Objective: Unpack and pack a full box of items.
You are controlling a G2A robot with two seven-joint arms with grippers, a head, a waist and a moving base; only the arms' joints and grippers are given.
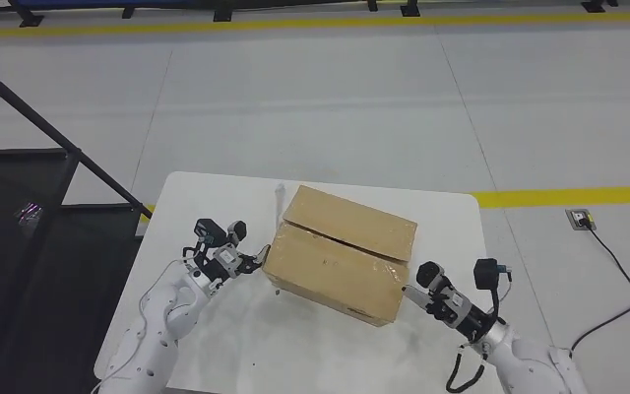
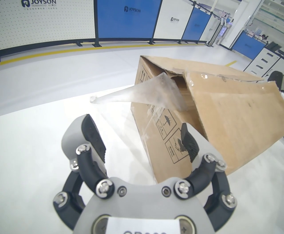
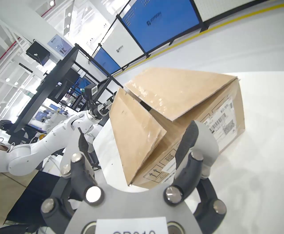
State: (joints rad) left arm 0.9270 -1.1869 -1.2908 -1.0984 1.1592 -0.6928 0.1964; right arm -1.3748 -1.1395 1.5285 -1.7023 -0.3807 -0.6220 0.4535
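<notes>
Nearest to us, at the near right of the white table [image 1: 295,345], the right gripper [image 3: 135,144] has its pincer spread wide and nothing in it. It points at the right end of the cardboard box [image 1: 340,258], whose lower corner lies just ahead of the gap between the fingers. We cannot tell whether either finger touches the cardboard.

A little farther in, on the left side, the left gripper [image 2: 142,141] is likewise wide and holds nothing. It faces the box's left end, and one of its pads [image 2: 188,144] lies across the printed end face. We cannot tell whether it makes contact there.

The box lies in the middle of the table, turned at an angle, with its right end somewhat nearer to us than its left. Its two top flaps [image 3: 177,88] are folded down along a lengthwise seam but do not lie flat. At both ends they gape a little, and what is inside stays hidden from us.

A crumpled clear tape strip [image 2: 150,93] sticks out from the top of the left end, its free tip in the air over the far-left part of the table.

Beyond the table we see pale floor with a yellow line [image 1: 551,197], a black frame [image 1: 39,227] to the left, and blue and white panels [image 2: 124,20] in the far background.
</notes>
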